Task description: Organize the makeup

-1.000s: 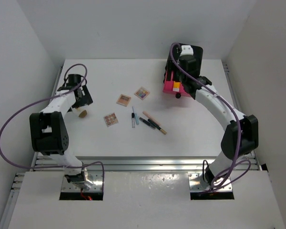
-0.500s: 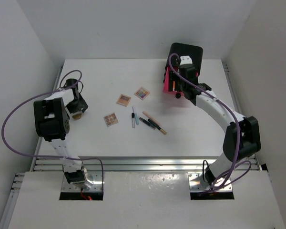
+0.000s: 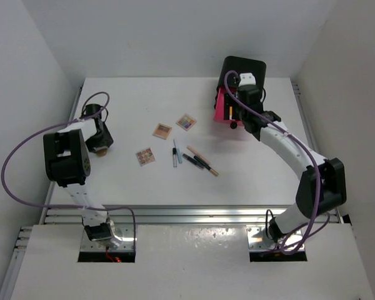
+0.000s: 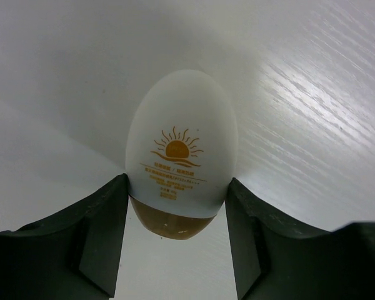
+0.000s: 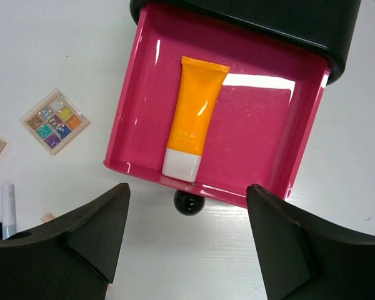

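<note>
clamping a white egg-shaped bottle [image 4: 181, 156], left gripper [image 4: 176, 190] sits far left; right gripper [image 5: 189, 192] gapes wide above orange tube [image 5: 194, 119] in pink drawer [image 5: 265, 134].

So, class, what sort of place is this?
Probably a robot lab test cell: left arm and right arm bolted at a white table, plain white walls, makeup laid out, a bottle in the left gripper.

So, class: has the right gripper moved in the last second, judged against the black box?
Yes. The right gripper drew back toward the bases, uncovering the top of the black box.
</note>
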Controlling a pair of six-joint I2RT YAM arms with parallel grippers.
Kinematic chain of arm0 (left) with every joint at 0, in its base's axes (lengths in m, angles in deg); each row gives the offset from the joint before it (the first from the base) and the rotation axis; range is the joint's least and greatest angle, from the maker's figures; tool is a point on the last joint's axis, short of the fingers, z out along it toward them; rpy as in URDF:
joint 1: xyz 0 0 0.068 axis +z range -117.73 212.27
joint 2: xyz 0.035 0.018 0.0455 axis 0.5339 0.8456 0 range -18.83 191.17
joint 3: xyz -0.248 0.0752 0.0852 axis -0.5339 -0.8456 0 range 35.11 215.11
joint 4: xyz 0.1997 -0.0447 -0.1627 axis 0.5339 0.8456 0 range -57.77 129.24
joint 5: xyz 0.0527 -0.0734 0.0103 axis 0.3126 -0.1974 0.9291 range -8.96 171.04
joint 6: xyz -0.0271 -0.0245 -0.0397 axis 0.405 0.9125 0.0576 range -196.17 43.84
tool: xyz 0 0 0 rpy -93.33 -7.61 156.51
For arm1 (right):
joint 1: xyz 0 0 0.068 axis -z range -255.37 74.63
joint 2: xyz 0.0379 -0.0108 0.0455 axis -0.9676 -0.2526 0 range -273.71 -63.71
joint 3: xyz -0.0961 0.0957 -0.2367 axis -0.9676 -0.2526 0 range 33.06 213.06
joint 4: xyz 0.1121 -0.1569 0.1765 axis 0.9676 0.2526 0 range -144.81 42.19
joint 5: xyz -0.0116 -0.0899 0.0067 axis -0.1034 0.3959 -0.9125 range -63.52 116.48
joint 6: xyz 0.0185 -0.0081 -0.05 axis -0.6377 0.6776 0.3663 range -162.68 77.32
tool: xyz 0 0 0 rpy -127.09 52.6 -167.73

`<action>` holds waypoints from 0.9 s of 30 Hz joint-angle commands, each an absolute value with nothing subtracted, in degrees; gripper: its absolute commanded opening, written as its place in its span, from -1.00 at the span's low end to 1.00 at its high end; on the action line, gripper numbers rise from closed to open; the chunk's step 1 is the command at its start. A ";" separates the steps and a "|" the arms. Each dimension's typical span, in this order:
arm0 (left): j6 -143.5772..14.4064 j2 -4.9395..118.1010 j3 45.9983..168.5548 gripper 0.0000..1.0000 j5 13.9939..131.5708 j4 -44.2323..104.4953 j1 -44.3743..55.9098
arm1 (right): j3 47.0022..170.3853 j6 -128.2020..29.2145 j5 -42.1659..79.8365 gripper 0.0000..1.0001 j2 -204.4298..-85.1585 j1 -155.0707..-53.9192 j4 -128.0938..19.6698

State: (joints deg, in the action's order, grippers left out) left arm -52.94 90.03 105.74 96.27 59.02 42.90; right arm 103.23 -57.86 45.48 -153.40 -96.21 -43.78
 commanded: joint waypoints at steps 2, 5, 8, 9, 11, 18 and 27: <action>-59.80 86.74 105.67 -0.64 88.71 58.69 41.51 | 102.58 -56.13 46.52 0.53 -149.94 -96.37 -44.09; -68.67 84.19 108.13 -0.67 83.71 56.32 38.79 | 103.28 -53.33 42.24 0.56 -149.06 -96.37 -43.38; -79.21 82.34 111.29 -0.77 76.77 55.00 35.97 | 105.03 -50.86 34.07 0.56 -148.70 -96.02 -42.07; -81.85 82.34 112.18 -0.77 74.30 55.00 35.35 | 105.83 -50.94 31.77 0.56 -148.70 -95.24 -40.93; -89.82 81.81 113.94 -0.77 66.68 55.00 33.34 | 107.32 -52.60 24.30 0.56 -148.96 -93.75 -39.96; -111.04 79.00 121.50 -0.79 51.18 58.95 24.47 | 112.51 -60.40 4.01 0.44 -151.87 -92.86 -42.58; -122.93 72.59 119.75 -0.77 43.87 58.08 14.96 | 112.51 -79.91 -5.33 0.30 -158.97 -95.32 -62.62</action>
State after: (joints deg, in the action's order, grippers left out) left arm -117.62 75.56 119.77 49.34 59.17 16.32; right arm 110.44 -70.62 0.13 -156.14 -94.00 -53.49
